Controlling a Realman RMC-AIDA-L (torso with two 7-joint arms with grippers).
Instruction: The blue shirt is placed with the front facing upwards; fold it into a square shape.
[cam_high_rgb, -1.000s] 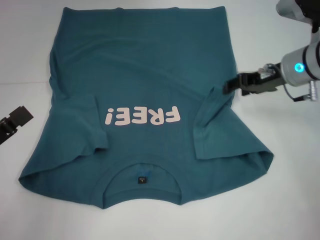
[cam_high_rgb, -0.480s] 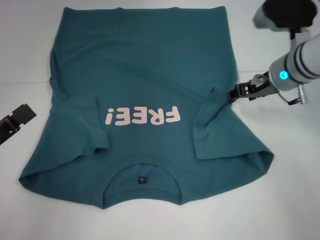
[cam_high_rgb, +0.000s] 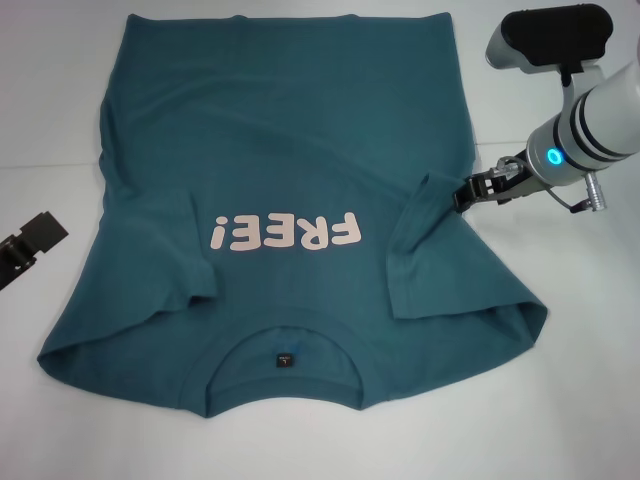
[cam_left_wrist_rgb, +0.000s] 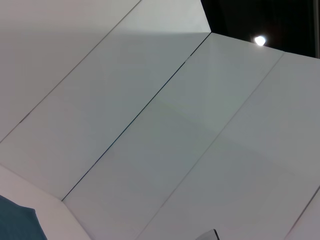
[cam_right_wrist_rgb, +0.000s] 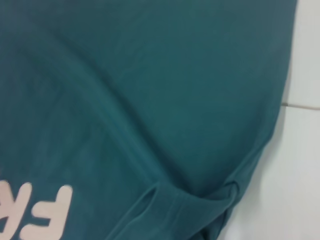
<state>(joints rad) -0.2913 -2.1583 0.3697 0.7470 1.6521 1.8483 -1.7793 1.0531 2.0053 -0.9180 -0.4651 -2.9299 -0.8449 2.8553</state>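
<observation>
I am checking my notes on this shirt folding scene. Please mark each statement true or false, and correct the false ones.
1. The blue shirt lies with its lettering facing up. True.
2. Both sleeves are folded inward over the body of the shirt. True.
3. The right gripper is at the collar. False: it is at the shirt's edge beside the folded right sleeve.
4. The left gripper touches the shirt. False: it is apart from it, over the table.
5. The shirt is already folded into a square. False: only the sleeves are folded.
</observation>
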